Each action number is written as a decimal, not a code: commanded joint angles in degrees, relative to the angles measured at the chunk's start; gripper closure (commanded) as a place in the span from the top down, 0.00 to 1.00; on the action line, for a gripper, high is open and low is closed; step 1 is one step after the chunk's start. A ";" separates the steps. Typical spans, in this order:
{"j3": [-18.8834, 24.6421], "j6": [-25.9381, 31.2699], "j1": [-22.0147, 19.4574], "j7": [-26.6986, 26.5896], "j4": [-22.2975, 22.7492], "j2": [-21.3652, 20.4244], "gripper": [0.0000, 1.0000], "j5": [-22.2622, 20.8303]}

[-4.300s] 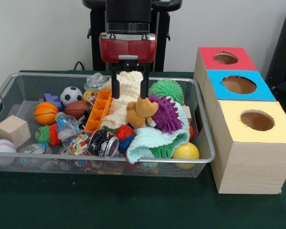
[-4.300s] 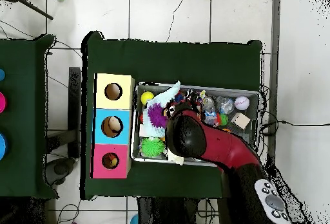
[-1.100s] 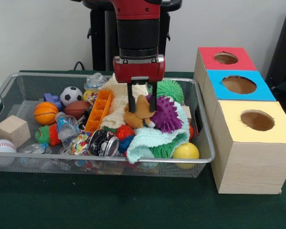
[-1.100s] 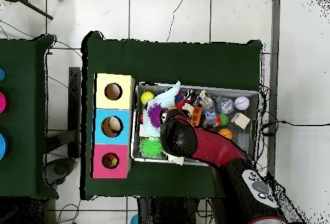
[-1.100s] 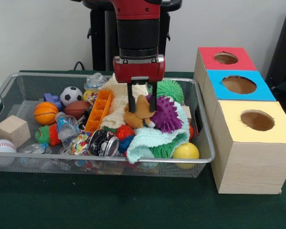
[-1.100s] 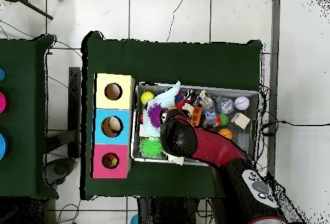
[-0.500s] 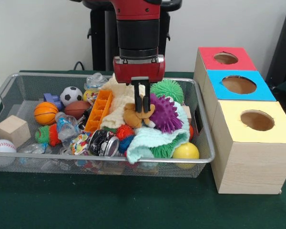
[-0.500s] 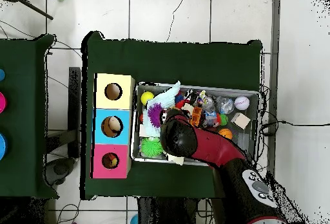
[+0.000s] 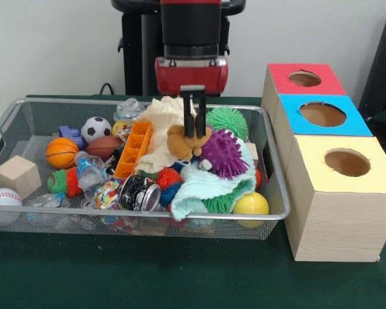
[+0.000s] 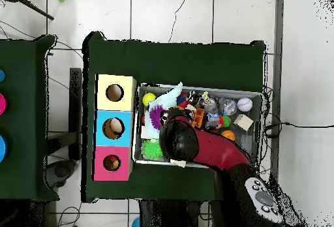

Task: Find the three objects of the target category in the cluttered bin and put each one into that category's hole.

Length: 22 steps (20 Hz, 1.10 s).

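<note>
One gripper (image 9: 194, 131) clamped on brown plush toy (image 9: 183, 141), seemingly just being lifted in bin (image 9: 26, 111).

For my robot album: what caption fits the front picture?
Robot gripper pinches a brown stuffed toy in a cluttered bin.

One wire bin (image 9: 276, 193), three holed boxes (image 9: 338, 193), several spiky balls (image 9: 224, 153), one wooden block (image 9: 17, 175)

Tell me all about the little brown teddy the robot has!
The teddy is small, brown and plush-looking, with a lighter tan patch. The gripper is shut on it, pinching it from above near its middle. It is just being lifted in the bin beside the purple spiky ball, in front of the cream cloth. Its face cannot be made out.
</note>
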 commanded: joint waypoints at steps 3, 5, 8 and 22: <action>-2.77 17.01 4.54 11.02 3.66 -13.27 0.00 3.26; -3.26 18.53 5.32 11.63 3.47 -14.02 0.00 3.72; -3.64 22.11 6.25 13.29 3.47 -14.68 0.00 5.40; -6.28 39.97 11.77 21.05 7.11 -16.81 0.00 17.47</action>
